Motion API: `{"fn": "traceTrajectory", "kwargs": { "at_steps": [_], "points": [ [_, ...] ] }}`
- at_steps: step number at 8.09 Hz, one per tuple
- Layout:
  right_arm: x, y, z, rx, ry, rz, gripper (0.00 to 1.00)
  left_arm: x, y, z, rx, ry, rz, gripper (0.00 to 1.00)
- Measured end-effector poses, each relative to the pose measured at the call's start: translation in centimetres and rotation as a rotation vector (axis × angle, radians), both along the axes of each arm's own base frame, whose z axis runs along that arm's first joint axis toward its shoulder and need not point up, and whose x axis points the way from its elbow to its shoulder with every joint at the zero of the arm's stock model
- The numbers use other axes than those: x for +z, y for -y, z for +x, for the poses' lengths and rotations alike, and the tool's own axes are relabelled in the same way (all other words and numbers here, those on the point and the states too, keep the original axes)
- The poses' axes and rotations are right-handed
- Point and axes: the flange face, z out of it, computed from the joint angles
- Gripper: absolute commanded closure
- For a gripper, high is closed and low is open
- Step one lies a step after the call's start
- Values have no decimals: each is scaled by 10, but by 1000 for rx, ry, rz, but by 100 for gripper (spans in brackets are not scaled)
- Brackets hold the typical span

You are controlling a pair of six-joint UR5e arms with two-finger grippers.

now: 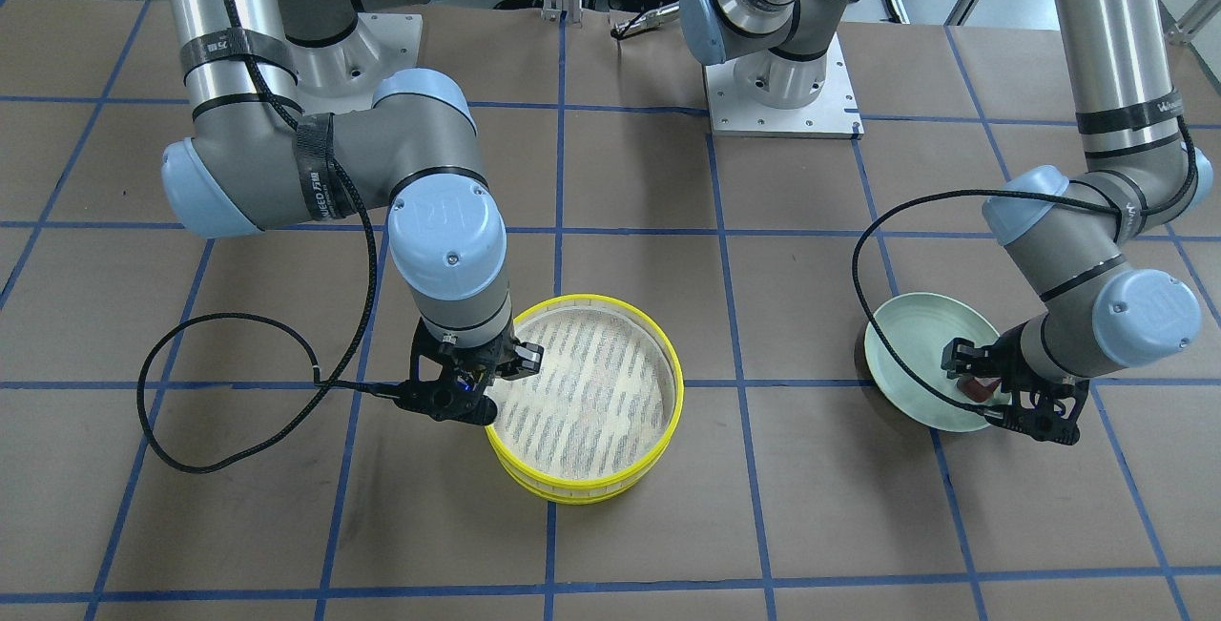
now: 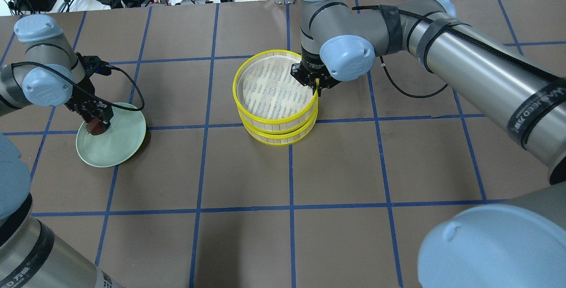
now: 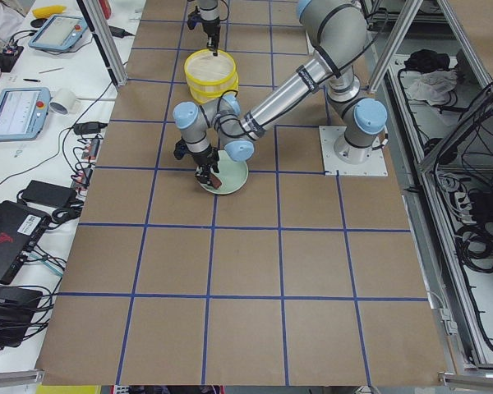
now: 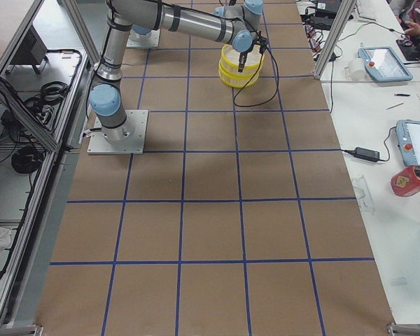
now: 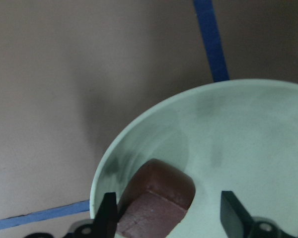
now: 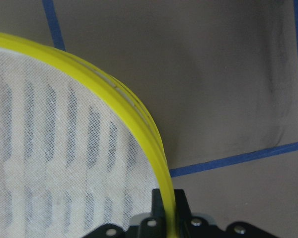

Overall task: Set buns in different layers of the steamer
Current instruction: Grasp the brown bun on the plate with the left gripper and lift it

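The brown bun (image 5: 156, 201) lies on the plate (image 5: 238, 129); the top tray (image 6: 120, 99) sits on the lower tray (image 2: 279, 137).
The left gripper (image 5: 170, 214) straddles the bun, fingers spread, one just beside it; the right gripper (image 6: 168, 201) pinches the top tray's yellow rim.

Table (image 2: 247, 243): we see brown paper gridded with blue tape (image 2: 291, 177).
Bench (image 4: 378, 119): we find a white top carrying pendants (image 4: 383, 63).

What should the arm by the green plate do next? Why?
Probably close the left end effector on the brown bun: its open fingers sit either side of it on the plate. The right end effector pinches the top steamer tray.
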Motion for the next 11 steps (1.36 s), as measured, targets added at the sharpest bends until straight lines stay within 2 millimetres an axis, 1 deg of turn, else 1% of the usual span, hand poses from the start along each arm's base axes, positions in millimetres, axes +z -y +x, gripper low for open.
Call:
{"fn": "traceTrajectory", "kwargs": {
  "at_steps": [3,4,6,7,8,9,11],
  "points": [
    [3,-4,6,5,0,2,85,4,0,3,-3,31,7,100],
    [3,-6,8,8,-1,4,85,12,0,4,-1,46,-1,100],
    [1,-8,9,15,-3,8,85,38,0,3,3,64,-29,100],
    [0,-9,9,20,-6,10,85,53,-1,-2,3,71,-43,100],
    [0,-11,8,26,-10,11,85,67,-3,-11,13,76,-51,100],
    [1,-12,7,28,-14,10,85,81,-4,-26,30,83,-64,100],
    [2,-12,7,30,-17,7,85,107,-8,-69,89,96,-89,100]
  ]
}}
